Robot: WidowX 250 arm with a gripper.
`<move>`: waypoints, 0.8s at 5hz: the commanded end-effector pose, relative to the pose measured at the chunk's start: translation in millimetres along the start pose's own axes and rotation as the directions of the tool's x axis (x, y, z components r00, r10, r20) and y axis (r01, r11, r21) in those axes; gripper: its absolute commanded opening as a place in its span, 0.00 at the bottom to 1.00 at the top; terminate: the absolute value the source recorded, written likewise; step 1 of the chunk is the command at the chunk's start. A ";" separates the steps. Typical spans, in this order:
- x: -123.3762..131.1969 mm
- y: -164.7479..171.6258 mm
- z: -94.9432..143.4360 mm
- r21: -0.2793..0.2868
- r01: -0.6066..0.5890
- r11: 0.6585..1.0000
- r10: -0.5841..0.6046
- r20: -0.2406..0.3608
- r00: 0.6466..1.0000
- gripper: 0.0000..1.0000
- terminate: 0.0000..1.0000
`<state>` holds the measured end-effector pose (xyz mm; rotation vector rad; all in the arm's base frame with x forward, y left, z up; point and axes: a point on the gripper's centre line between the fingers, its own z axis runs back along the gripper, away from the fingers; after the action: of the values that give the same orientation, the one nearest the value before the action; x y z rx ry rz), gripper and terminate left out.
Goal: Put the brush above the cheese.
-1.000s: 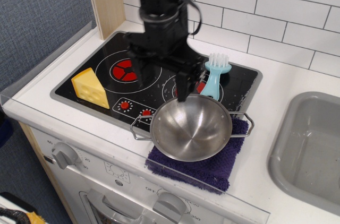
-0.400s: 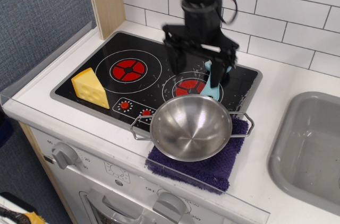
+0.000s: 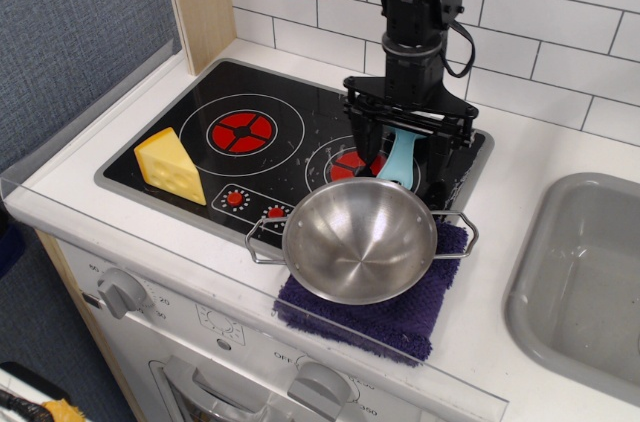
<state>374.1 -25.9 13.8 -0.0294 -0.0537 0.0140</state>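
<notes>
The light-blue brush lies on the right side of the black stovetop, its bristle end hidden behind my gripper. My black gripper hangs straight down over it, open, with one finger to the left of the handle and the other to the right. I cannot tell if the fingers touch the brush. The yellow cheese wedge with round holes stands at the stove's front left, far from the gripper.
A steel bowl with wire handles sits on a purple cloth just in front of the brush. A grey sink is at the right. A white tiled wall and a wooden post stand behind the stove.
My gripper has moved from the stove's middle to the right and now straddles the brush, covering its bristles. The brush, cheese and bowl have not moved.
</notes>
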 end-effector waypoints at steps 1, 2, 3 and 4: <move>11.7 0.7 0.7 -0.009 -0.031 0.999 0.031 0.036 0.999 1.00 0.00; 11.3 0.3 0.1 0.009 -0.032 0.999 0.031 0.037 0.999 1.00 0.00; 9.9 1.8 0.1 0.043 -0.024 0.999 0.022 0.039 0.999 0.00 0.00; 7.8 1.7 1.7 0.053 -0.016 0.998 0.014 0.039 0.999 0.00 0.00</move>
<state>381.2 -23.9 8.5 0.0233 -0.0749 0.0357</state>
